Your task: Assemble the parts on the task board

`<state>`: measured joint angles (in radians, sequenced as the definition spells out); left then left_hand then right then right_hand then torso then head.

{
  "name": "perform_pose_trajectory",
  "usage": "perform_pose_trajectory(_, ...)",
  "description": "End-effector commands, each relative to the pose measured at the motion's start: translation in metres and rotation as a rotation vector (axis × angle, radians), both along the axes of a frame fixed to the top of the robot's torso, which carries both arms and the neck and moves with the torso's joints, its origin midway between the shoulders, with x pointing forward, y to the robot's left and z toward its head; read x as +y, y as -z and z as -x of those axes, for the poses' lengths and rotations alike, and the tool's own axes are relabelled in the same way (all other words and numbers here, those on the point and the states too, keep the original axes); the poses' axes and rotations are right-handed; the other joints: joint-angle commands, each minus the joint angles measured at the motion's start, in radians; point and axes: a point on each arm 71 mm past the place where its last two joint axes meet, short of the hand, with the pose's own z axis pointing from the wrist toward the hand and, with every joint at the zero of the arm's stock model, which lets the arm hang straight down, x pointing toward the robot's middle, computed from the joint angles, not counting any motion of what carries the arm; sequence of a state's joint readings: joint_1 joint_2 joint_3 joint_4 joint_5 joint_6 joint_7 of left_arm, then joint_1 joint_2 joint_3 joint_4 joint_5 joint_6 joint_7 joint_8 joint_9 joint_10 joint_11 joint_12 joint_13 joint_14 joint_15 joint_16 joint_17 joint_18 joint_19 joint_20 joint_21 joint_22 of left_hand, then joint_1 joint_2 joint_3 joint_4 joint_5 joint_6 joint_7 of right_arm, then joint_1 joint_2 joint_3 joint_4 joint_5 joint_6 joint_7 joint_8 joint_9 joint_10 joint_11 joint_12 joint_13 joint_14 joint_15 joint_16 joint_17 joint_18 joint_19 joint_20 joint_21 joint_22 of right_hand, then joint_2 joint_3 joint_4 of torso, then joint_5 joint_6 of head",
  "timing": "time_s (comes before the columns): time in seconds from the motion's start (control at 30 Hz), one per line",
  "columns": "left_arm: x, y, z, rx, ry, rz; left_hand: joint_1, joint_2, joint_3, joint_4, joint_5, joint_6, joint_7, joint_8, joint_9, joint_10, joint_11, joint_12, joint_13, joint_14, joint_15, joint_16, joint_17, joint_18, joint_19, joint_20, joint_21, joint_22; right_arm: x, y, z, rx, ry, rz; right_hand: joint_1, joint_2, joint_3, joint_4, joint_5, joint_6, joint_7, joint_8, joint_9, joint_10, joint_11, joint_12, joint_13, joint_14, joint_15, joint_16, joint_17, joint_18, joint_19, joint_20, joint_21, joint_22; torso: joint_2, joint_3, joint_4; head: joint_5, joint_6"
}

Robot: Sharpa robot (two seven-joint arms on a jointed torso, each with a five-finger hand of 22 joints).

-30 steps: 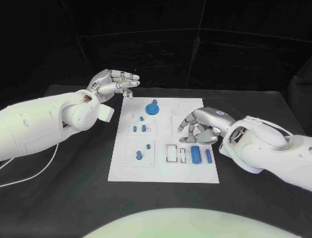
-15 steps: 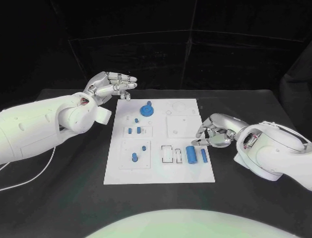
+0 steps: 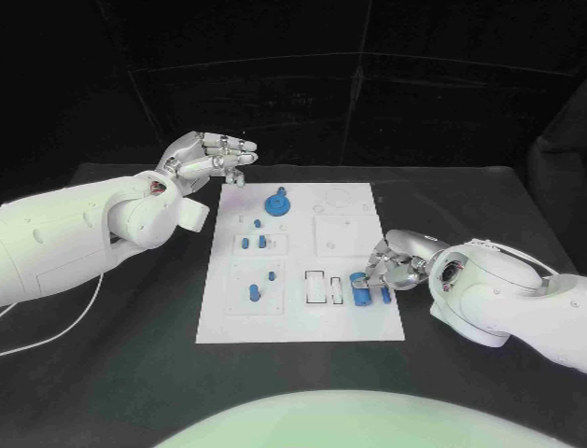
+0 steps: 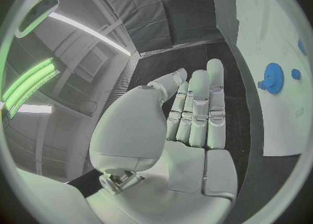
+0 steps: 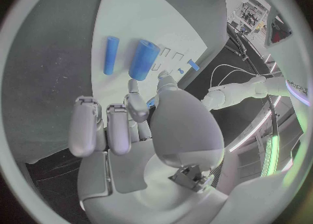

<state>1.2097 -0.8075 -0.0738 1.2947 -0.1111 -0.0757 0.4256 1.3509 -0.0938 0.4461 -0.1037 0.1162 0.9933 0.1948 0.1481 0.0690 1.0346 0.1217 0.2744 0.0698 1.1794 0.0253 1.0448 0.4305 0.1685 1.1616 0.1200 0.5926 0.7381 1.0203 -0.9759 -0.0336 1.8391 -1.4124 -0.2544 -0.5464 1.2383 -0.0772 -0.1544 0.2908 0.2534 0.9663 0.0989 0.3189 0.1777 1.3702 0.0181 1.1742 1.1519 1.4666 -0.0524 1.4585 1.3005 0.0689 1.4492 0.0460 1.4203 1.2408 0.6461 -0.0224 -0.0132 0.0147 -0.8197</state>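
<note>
The white task board (image 3: 307, 317) lies in the middle of the black table. A blue gear (image 3: 281, 203) stands near its far end, also seen as the gear (image 4: 273, 78). Small blue pegs (image 3: 252, 244) and another peg (image 3: 254, 293) sit on its left half. A thick blue cylinder (image 3: 360, 288) and a thin one (image 3: 384, 294) lie at its near right. My right hand (image 3: 398, 264) hovers at these two with loosely bent fingers, holding nothing; its fingertips (image 5: 133, 85) end just short of the thick cylinder (image 5: 143, 59). My left hand (image 3: 214, 158) is raised off the board's far left corner, holding nothing.
Two narrow rectangular slots (image 3: 327, 287) are cut in the board left of the cylinders. A square recess (image 3: 339, 235) and a round one (image 3: 339, 199) lie on its right half. A white cable (image 3: 51, 327) trails across the table at the left.
My right hand has drawn back from the board's middle right to the two cylinders at its near right. My left hand has stayed raised in place.
</note>
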Motion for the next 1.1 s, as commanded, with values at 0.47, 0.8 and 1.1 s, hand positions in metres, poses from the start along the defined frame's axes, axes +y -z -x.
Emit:
perform_pose_trajectory(0.47, 0.0, -0.002, 0.001, -0.004, 0.012, 0.012, -0.012, 0.0, -0.002, -0.002, 0.002, -0.005, 0.002, 0.006, -0.001, -0.006, 0.0, 0.003, -0.002, -0.006, 0.003, -0.005, -0.001, 0.013, -0.007, 0.002, -0.004, -0.001, 0.008, 0.011, 0.0, 0.014, -0.021, 0.145, -0.045, 0.0, -0.028, 0.001, -0.005, 0.007, -0.009, 0.049, 0.034, 0.0, -0.008, 0.006, 0.019, 0.058, -0.009, 0.006, 0.007, -0.006, 0.008, -0.001, 0.009, 0.007, 0.0, -0.0004, -0.0014, 0.004, -0.007)
perform_pose_trajectory(0.8, 0.0, -0.002, 0.001, -0.003, 0.014, 0.012, -0.018, 0.0, -0.004, 0.001, 0.002, -0.007, 0.002, 0.007, -0.001, -0.008, 0.001, 0.005, -0.002, -0.006, 0.004, -0.005, -0.003, 0.013, -0.007, 0.003, -0.005, -0.002, 0.013, 0.019, 0.004, 0.031, -0.01, 0.129, -0.017, 0.031, -0.024, -0.002, 0.038, 0.006, -0.017, 0.085, 0.068, 0.001, -0.015, 0.002, 0.028, 0.058, -0.015, 0.005, 0.006, -0.006, 0.007, -0.007, 0.008, 0.008, 0.0, 0.0002, -0.0017, 0.007, -0.009)
perform_pose_trajectory(1.1, 0.0, -0.002, 0.001, -0.003, 0.019, 0.015, -0.036, -0.001, -0.012, 0.01, 0.002, -0.011, 0.003, 0.008, -0.001, -0.013, 0.002, 0.008, -0.002, -0.006, 0.006, -0.004, -0.005, 0.013, -0.009, 0.006, -0.009, -0.005, 0.009, 0.017, 0.006, 0.028, 0.06, 0.048, -0.011, 0.062, -0.035, -0.002, 0.121, 0.003, -0.023, 0.106, 0.094, 0.009, -0.02, 0.001, 0.041, 0.058, -0.019, 0.003, 0.006, -0.008, 0.01, -0.011, 0.011, 0.015, -0.001, -0.0001, -0.0021, 0.013, -0.013)
